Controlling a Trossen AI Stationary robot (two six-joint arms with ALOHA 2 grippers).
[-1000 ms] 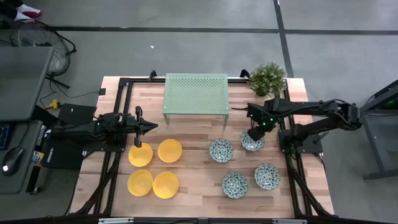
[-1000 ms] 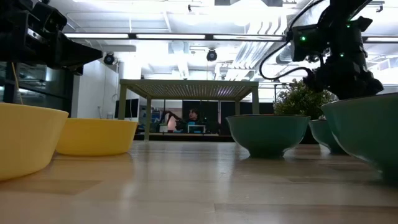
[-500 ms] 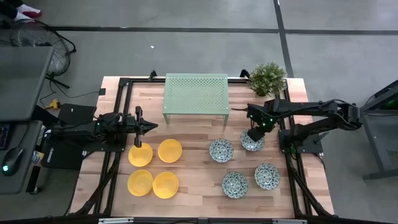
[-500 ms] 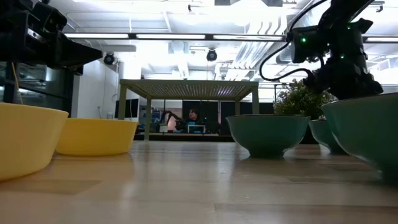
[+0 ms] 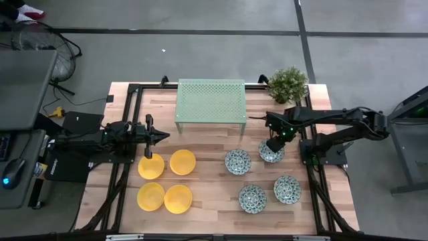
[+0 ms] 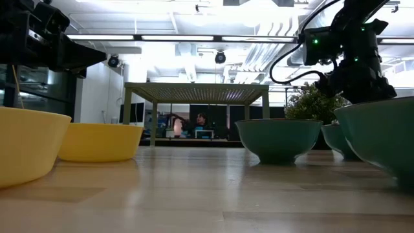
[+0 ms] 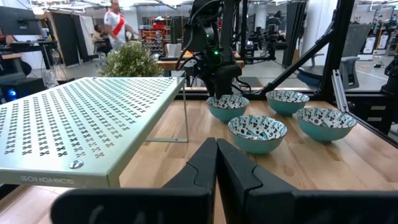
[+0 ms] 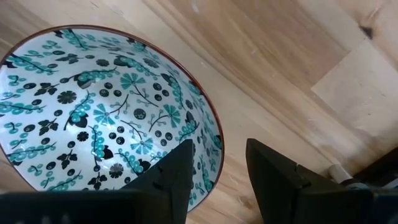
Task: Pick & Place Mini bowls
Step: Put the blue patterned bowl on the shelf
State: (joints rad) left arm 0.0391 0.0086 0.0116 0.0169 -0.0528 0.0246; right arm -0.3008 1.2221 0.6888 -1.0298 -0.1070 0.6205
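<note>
Grey concrete floor (image 5: 200,53) surrounds the table; ceiling strip lights (image 6: 194,37) glow.

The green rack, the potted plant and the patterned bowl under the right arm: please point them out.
green rack (image 5: 210,99), high view, middle of its perforated top.
potted plant (image 5: 288,83), high view, its foliage.
patterned bowl (image 8: 93,118), right wrist view, its inside.

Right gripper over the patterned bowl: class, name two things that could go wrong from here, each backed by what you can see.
1. The right gripper straddles the patterned bowl rim, one finger inside and one outside. A thin rim grip may slip or tip the bowl when lifted.
2. The potted plant and the green rack stand close by; a careless lift or swing could brush them.
</note>
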